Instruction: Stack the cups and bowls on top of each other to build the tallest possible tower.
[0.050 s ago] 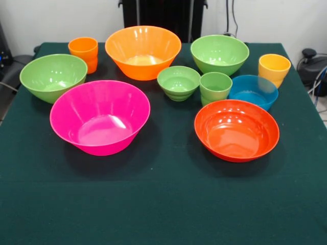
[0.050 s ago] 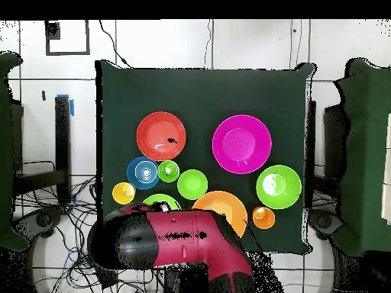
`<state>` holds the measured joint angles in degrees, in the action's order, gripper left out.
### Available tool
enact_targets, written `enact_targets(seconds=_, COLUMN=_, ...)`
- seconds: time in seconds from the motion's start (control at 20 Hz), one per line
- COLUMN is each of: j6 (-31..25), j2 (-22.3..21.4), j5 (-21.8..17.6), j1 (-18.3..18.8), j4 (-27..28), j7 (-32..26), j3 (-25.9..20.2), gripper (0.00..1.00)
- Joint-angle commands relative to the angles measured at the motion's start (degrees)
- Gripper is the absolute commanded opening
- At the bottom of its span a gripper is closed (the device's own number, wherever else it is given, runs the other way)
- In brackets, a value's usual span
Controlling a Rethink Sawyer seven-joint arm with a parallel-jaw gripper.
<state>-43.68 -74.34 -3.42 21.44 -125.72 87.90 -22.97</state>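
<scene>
All the pieces stand singly and upright on the dark green cloth; no tower shows. The large pink bowl [image 1: 99, 116] [image 2: 241, 143] and the red-orange bowl [image 1: 236, 129] [image 2: 161, 136] are nearest the front camera. Behind them are a light green bowl [image 1: 53, 76] [image 2: 279, 186], the orange bowl [image 1: 143, 51] [image 2: 221, 210], a second light green bowl [image 1: 219, 53] [image 2: 161, 201], the small green bowl [image 1: 178, 81], the green cup [image 1: 215, 87], the blue bowl [image 1: 254, 91], the yellow-orange cup [image 1: 274, 69] and the orange cup [image 1: 84, 52]. Only the red and black arm [image 2: 179, 244] shows; its gripper is hidden.
The green-covered table [image 1: 163, 204] has a wide bare strip in front of the pink and red-orange bowls. In the overhead view the drawn-back arm overlaps the table's near edge and covers part of one light green bowl. Cables and dark chairs lie around the table.
</scene>
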Motion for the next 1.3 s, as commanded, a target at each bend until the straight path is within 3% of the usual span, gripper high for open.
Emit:
enact_targets(seconds=0.05, j6=0.75, j2=9.17, j5=-8.11, j1=2.01, j4=-0.56, j7=-9.13, j3=-4.63, gripper=1.0)
enact_targets(seconds=0.7, j6=8.8, j2=23.03, j5=-19.96, j1=3.52, j4=3.87, j7=-3.71, j3=-3.39, gripper=1.0)
enact_targets(seconds=1.3, j6=11.63, j2=34.32, j5=-27.91, j1=3.18, j4=10.23, j7=0.0, j3=-0.68, gripper=1.0)
